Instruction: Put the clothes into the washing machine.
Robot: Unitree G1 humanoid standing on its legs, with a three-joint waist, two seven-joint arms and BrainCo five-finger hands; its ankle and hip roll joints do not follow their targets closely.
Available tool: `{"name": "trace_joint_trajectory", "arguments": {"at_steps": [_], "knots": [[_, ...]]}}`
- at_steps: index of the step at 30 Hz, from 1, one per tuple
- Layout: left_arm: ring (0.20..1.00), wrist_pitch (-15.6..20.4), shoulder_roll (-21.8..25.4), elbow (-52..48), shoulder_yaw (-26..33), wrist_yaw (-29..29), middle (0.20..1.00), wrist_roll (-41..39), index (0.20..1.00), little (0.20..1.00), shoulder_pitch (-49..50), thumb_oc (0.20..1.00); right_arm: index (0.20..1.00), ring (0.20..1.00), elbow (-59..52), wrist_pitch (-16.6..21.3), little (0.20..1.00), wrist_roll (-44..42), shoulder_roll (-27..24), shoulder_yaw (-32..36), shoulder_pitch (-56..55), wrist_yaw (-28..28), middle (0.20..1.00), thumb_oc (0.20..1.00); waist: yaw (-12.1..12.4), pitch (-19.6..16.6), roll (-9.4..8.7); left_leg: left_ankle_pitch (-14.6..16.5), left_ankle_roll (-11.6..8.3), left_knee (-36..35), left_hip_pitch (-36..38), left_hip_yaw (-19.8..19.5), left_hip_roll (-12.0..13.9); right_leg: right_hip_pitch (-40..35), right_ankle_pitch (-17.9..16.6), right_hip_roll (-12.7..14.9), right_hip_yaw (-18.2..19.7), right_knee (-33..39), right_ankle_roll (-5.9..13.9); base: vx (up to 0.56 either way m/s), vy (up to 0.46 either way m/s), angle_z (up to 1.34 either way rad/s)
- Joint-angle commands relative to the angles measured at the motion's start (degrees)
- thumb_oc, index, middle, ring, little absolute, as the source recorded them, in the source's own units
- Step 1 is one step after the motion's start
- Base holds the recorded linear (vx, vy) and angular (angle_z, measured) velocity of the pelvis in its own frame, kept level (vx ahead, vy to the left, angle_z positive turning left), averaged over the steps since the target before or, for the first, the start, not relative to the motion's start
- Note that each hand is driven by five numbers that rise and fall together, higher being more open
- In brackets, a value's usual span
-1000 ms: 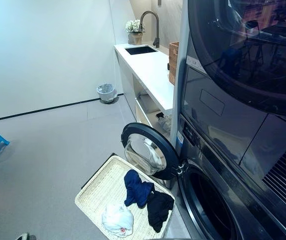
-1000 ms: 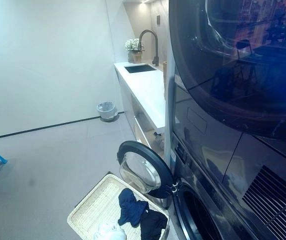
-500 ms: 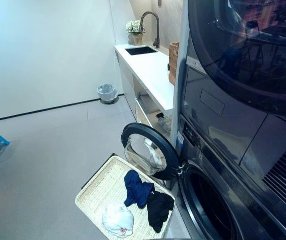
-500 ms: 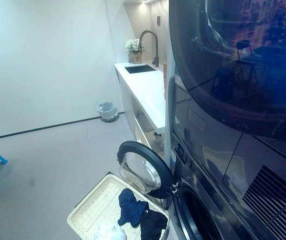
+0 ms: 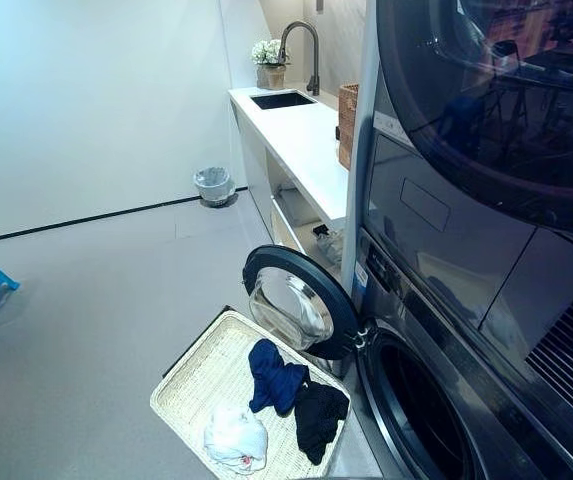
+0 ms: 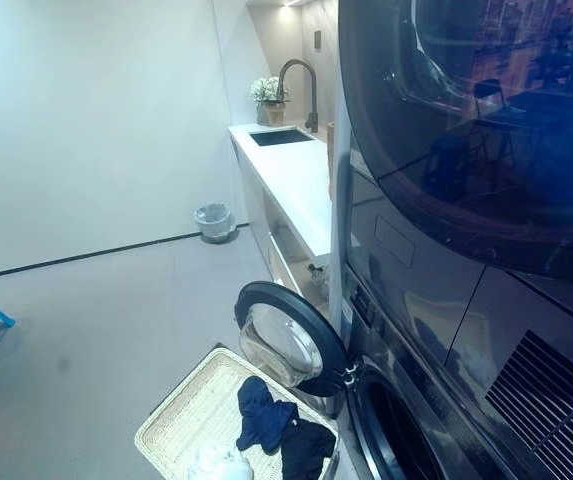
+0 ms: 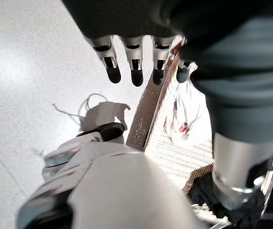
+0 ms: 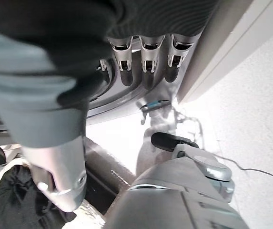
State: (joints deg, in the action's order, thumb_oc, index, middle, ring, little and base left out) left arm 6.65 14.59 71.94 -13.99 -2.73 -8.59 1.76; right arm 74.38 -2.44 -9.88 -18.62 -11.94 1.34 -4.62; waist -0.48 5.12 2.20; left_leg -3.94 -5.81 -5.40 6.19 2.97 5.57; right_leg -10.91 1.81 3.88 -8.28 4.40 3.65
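I see a dark blue cloth (image 5: 274, 376), a black cloth (image 5: 318, 417) and a white cloth (image 5: 235, 438) lying in the flat woven basket (image 5: 198, 379) on the floor. The dark washing machine's round door (image 5: 298, 302) stands open right beside it. My left hand (image 7: 134, 59) and right hand (image 8: 146, 59) hang with fingers straight, holding nothing.

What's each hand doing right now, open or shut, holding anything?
Left hand: open, fingers straight, holding nothing, above the basket edge.
Right hand: open, fingers straight, holding nothing, near the washing machine.
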Motion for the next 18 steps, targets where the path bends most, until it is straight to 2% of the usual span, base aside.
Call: {"name": "trace_joint_trajectory", "arguments": {"at_steps": [1,5,7,8,9,12,15,16,18], "knots": [[1.0,5.33,1.55,-1.04,-0.9,3.68,1.0,-6.13,1.0,1.0,-8.63,1.0,1.0,1.0,-0.88,2.66,1.0,-2.85,-0.29,-2.09,7.71,-0.44,1.0,1.0,2.27,6.05,-1.37,2.95,-0.1,0.4,-0.88,1.21,0.69,6.75,-3.8,4.94,0.9,-0.88,4.9,-0.14,0.024,0.0],[1.0,9.66,1.59,-3.13,-2.26,6.93,1.0,-10.58,1.0,1.0,-12.6,1.0,1.0,1.0,-2.39,4.18,1.0,-4.88,-0.43,-3.62,11.04,0.69,1.0,1.0,2.06,10.3,-0.75,1.79,0.14,0.4,-5.55,0.15,0.22,11.68,-4.76,4.54,1.48,-1.12,4.51,-0.24,0.031,0.02],[1.0,13.41,1.79,-6.62,-2.86,11.52,1.0,-11.17,1.0,1.0,-16.96,1.0,1.0,1.0,-3.23,5.24,1.0,-6.12,-0.56,-4.45,14.85,1.9,1.0,1.0,1.83,14.35,-0.33,0.72,0.42,0.4,-10.49,-0.67,-0.59,16.58,-5.9,3.83,2.09,-1.22,4.01,-0.29,0.037,0.02],[1.0,13.55,1.82,-7.14,-2.89,12.03,1.0,-11.31,1.0,1.0,-17.43,1.0,1.0,1.0,-3.33,5.33,1.0,-6.27,-0.55,-4.54,15.24,2.11,1.0,1.0,1.83,14.72,-0.3,0.61,0.44,0.4,-11.04,-0.77,-0.69,17.11,-6.01,3.78,2.13,-1.26,3.98,-0.18,0.038,0.1],[1.0,15.84,2.55,-9.69,-3.0,16.08,1.0,-10.87,1.0,1.0,-19.77,1.0,1.0,1.0,-3.87,5.68,1.0,-6.98,-0.68,-4.83,17.22,3.13,1.0,1.0,1.77,16.73,-0.14,0.22,0.59,0.4,-13.36,-1.26,-1.28,19.47,-6.6,3.62,2.33,-1.38,3.94,-0.14,0.046,0.1],[1.0,17.67,3.9,-12.0,-2.97,19.95,1.0,-11.52,1.0,1.0,-22.97,1.0,1.0,1.0,-3.94,5.94,1.0,-8.34,-1.34,-5.13,19.72,4.04,1.0,1.0,1.7,18.69,-0.08,-0.19,0.69,0.4,-15.71,-1.83,-1.85,22.14,-6.89,3.49,2.57,-1.97,3.92,-0.08,0.038,-0.01],[1.0,20.27,5.65,-15.31,-3.05,27.53,1.0,-7.17,1.0,1.0,-27.18,1.0,1.0,1.0,-3.94,6.59,1.0,-10.53,-2.32,-5.1,22.92,4.65,1.0,1.0,1.97,21.28,-0.17,-0.93,0.82,0.4,-18.62,-2.34,-2.19,25.95,-6.9,3.39,2.63,-4.1,3.96,-0.07,0.021,-0.04],[1.0,20.79,6.87,-17.52,-3.34,32.5,1.0,-3.54,1.0,1.0,-29.58,1.0,1.0,1.0,-4.23,7.16,1.0,-11.94,-2.91,-5.27,24.69,4.67,1.0,1.0,2.24,22.75,-0.29,-1.58,0.91,0.4,-19.97,-2.31,-2.29,28.12,-6.8,3.34,2.5,-6.05,4.03,-0.09,0.008,0.0],[1.0,20.74,7.76,-18.63,-3.36,35.68,1.0,-0.54,1.0,1.0,-31.76,1.0,1.0,1.0,-4.76,7.14,1.0,-12.78,-3.45,-5.42,26.41,4.52,1.0,1.0,2.41,24.04,-0.56,-2.14,0.85,0.4,-21.19,-1.97,-2.34,30.23,-6.56,3.24,2.32,-7.89,4.01,-0.08,-0.014,0.0]]}}
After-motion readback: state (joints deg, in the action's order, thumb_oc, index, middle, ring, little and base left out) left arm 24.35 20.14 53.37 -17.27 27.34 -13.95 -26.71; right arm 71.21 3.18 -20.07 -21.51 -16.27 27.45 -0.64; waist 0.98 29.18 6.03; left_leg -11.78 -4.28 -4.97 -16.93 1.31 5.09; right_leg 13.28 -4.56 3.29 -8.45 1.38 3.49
